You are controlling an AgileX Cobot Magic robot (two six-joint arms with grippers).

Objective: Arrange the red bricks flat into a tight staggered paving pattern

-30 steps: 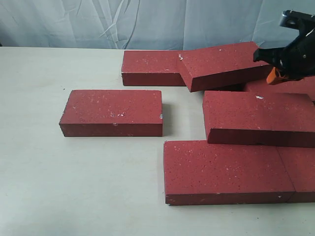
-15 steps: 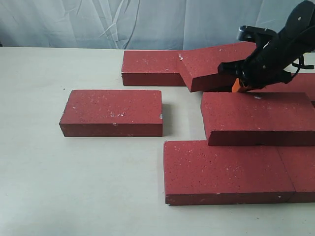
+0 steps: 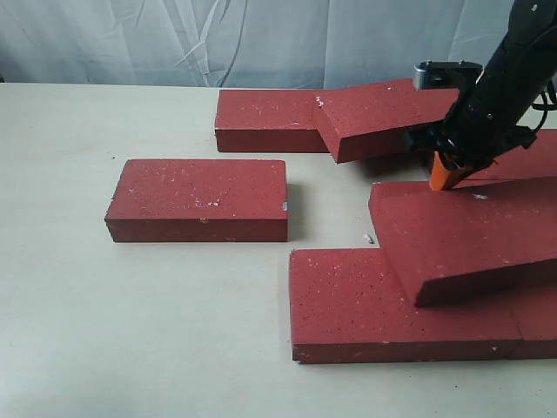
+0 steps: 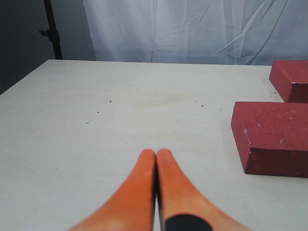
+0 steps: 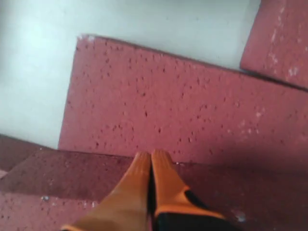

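Red bricks (image 3: 198, 198) lie on the pale table (image 3: 130, 305). One tilted brick (image 3: 470, 239) rests its near edge on the front brick (image 3: 348, 300). The right gripper (image 3: 442, 178), fingers pressed together, is at the tilted brick's far edge. The left gripper (image 4: 155, 154), fingers likewise pressed together, hovers over the table.

You are working in what looks like a lab test setup. A wrinkled pale sheet (image 3: 261, 39) hangs behind your plain table (image 3: 130, 331), with a black stand pole (image 4: 51, 32) beside it.

We see dark red, white-speckled bricks (image 3: 198, 198), a cream table (image 3: 130, 331), a pale blue backdrop (image 3: 261, 39), and an orange-tipped right gripper (image 5: 150, 161).
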